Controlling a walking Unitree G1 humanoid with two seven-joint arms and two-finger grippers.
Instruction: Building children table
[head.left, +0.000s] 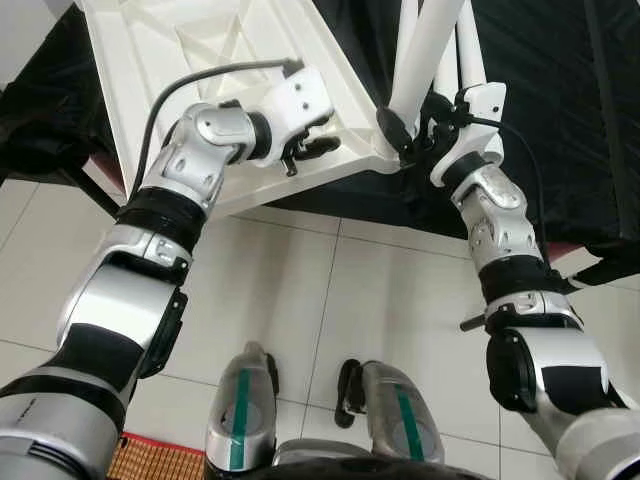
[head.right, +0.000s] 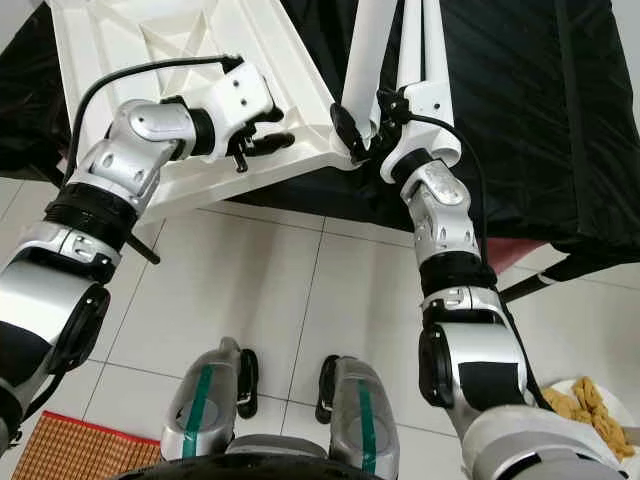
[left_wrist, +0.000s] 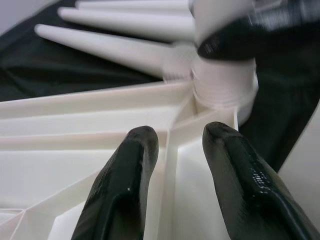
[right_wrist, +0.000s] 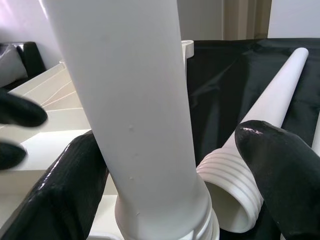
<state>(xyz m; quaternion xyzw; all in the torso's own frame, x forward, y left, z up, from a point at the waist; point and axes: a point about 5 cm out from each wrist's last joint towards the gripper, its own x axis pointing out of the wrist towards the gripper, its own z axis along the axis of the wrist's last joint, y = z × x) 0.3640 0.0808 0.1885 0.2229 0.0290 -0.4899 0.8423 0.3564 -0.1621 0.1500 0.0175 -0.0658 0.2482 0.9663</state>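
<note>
Tabletop (head.left: 190, 60): white, upside down on black cloth (head.left: 540, 90), corner near robot.
Table leg (right_wrist: 135, 115): stands up in corner socket, long way up.
Right gripper (head.left: 405, 135): nearer, fingers apart around leg.
Left gripper (head.left: 310, 150): fingers apart, over tabletop ribs just beside socket.

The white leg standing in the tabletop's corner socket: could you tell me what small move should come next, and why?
Probably close the right gripper on the white leg and twist it. Its fingers straddle the leg without clamping, the leg stands in the corner socket, and the left gripper is open over the tabletop.
</note>
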